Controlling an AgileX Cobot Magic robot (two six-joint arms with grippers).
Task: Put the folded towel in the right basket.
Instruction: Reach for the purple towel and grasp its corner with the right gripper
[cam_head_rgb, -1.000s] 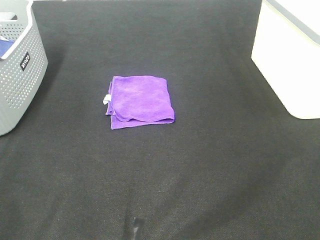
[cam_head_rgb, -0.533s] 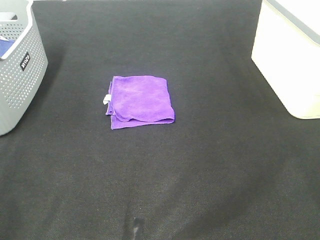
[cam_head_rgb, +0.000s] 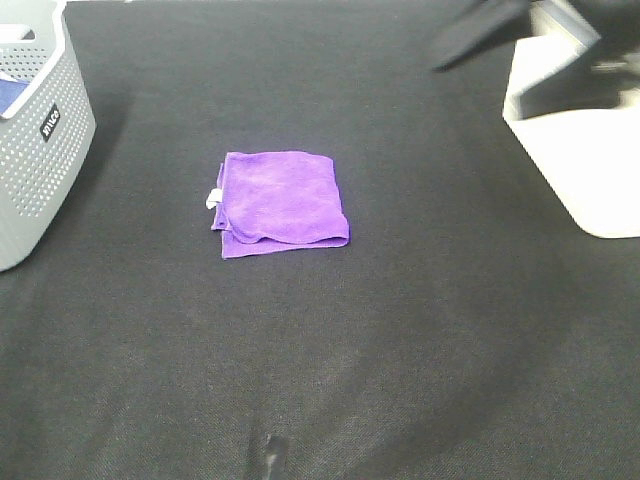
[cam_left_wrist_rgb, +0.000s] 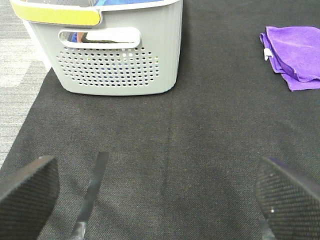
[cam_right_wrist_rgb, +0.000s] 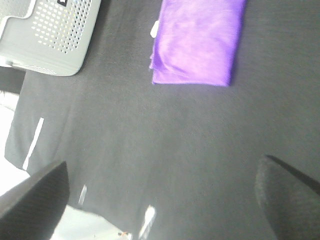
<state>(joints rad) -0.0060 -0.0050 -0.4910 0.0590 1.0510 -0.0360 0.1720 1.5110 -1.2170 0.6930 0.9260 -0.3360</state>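
Note:
The folded purple towel lies flat on the black table cloth, left of centre. It also shows in the left wrist view and the right wrist view. The white right basket stands at the right edge. My right arm is a dark motion blur at the top right, above the basket's near corner and far from the towel. My right gripper is open and empty. My left gripper is open and empty, high over the cloth near the grey basket, and is out of the exterior view.
A grey perforated basket stands at the left edge with something blue inside; it also shows in the left wrist view and the right wrist view. The black cloth covers the table.
My right arm has swung into the exterior view at the top right, blurred by motion. The towel and both baskets have not moved.

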